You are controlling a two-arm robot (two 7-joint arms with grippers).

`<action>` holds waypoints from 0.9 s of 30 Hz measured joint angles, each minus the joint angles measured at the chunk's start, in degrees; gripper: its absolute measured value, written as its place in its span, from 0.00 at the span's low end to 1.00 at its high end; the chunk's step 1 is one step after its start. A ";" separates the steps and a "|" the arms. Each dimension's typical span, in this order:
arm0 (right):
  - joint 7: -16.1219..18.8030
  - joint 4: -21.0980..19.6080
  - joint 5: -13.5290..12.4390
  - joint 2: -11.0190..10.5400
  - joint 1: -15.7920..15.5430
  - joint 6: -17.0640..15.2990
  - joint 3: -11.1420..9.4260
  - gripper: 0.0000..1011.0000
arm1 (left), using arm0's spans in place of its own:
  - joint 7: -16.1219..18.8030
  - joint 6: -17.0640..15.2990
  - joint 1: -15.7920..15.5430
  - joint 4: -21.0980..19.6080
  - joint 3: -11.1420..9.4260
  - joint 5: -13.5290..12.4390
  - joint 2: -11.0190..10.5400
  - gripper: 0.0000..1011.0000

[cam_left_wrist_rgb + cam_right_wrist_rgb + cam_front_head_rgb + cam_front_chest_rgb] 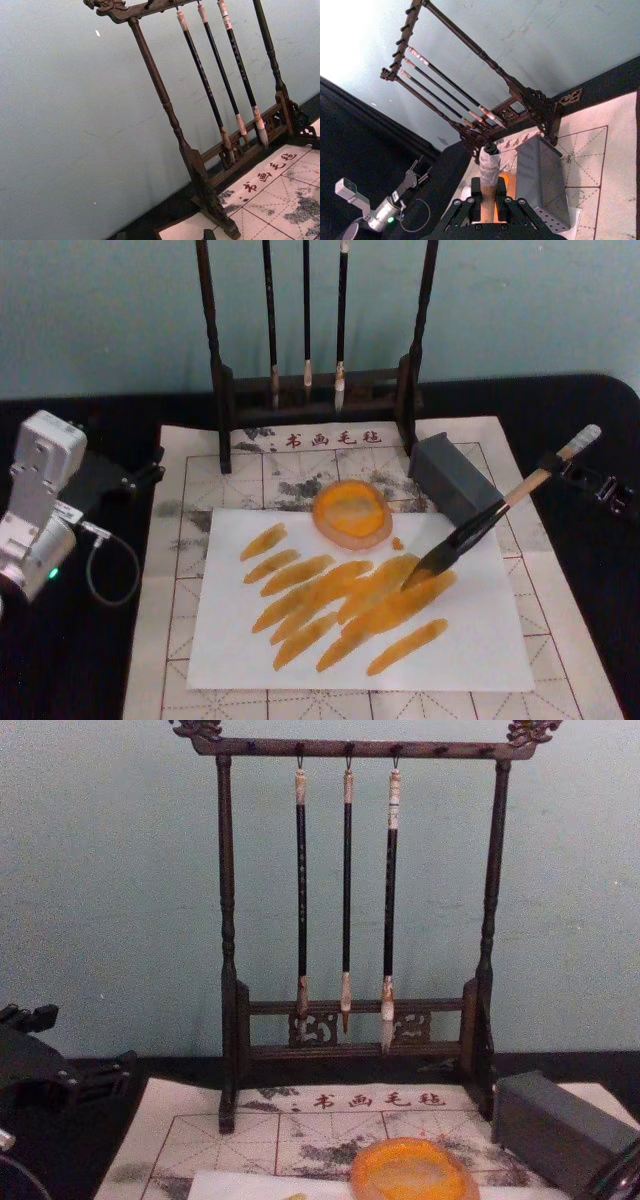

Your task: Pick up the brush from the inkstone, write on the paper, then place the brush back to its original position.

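Observation:
The brush (480, 525) slants down to the left, its dark tip resting on the paper (470, 640), a white sheet that carries several orange strokes. My right gripper (556, 462) is shut on the light-wood handle near its taped top, at the right of the mat. In the right wrist view the gripper (489, 207) clamps the handle of the brush (490, 167) from both sides. The round orange inkstone (352, 512) sits at the paper's far edge, left of the brush tip, and shows low in the chest view (412, 1170). My left gripper (145, 472) stays parked at the far left.
A dark wooden rack (218, 370) with three thin hanging brushes (306, 320) stands behind the inkstone. A grey block (455, 475) lies just right of the inkstone, under the brush handle. The grid mat (540, 570) lies beneath the paper. A cable (110, 560) loops by the left arm.

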State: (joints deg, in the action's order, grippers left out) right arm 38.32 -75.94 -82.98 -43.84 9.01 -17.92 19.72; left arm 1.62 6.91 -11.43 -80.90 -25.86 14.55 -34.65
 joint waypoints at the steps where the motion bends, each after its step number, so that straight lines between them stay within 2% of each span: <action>1: 0.01 0.00 0.00 0.00 0.00 -0.01 -0.01 0.19 | 0.00 0.00 0.00 0.00 0.00 0.00 0.00 0.99; 21: 0.11 0.02 0.00 0.03 -0.02 -0.26 -0.16 0.19 | 0.00 0.00 0.00 0.00 0.00 0.00 0.00 0.99; 27: 0.69 0.31 -0.35 -0.20 0.17 -0.16 0.72 0.19 | 0.00 0.00 0.00 0.00 0.00 0.00 0.00 0.99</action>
State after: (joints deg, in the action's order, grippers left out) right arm 39.01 -75.64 -83.34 -44.04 9.18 -18.08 20.44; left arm 1.62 6.91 -11.43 -80.90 -25.86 14.55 -34.65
